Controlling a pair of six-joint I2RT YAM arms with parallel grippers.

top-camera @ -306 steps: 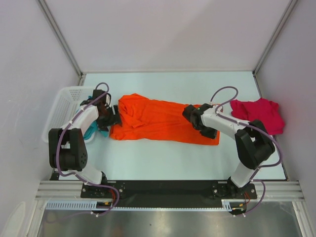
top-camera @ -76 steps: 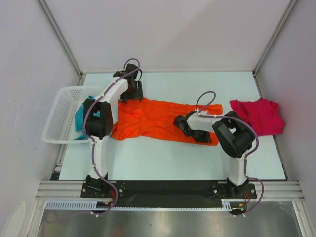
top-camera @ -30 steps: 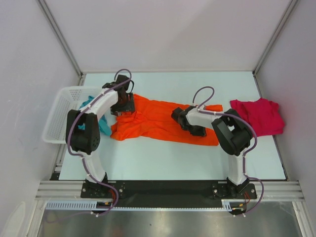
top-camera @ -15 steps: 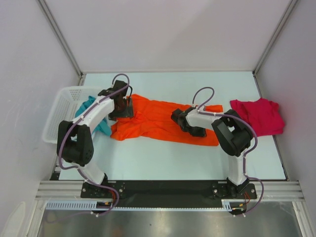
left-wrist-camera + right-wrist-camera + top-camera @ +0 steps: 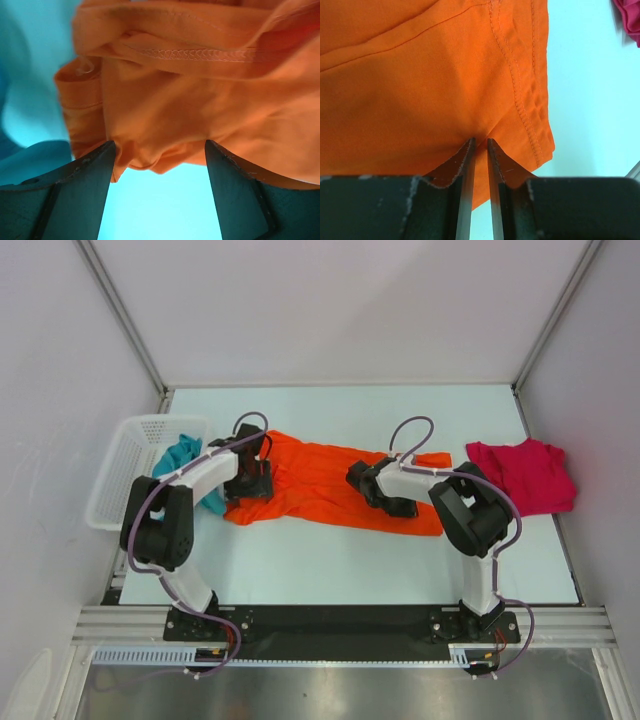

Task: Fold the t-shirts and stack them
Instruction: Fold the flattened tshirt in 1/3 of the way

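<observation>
The orange shirt (image 5: pixel 320 485) lies on the counter (image 5: pixel 350 560) between the two arms. Its long axis runs left to right, and the right end is slightly nearer the arm bases. The left pincer (image 5: pixel 252 483) sits at the shirt's bunched left end. Its fingers (image 5: pixel 80 190) stand wide apart, with a crumpled fold of orange cloth between the tips but not gripped. The right pincer (image 5: pixel 362 480) rests on the shirt to the right of its middle, drawn nearly closed on a small pinch of orange cloth beside a stitched hem. Each end of the shirt therefore has its own arm nearest. The next move probably requires the left pincer to close on the fold directly ahead of it. The red shirt (image 5: pixel 525 472) lies well apart at the right. The teal shirt (image 5: pixel 183 455) spills from the basket (image 5: pixel 125 455), just beside the left pincer.
</observation>
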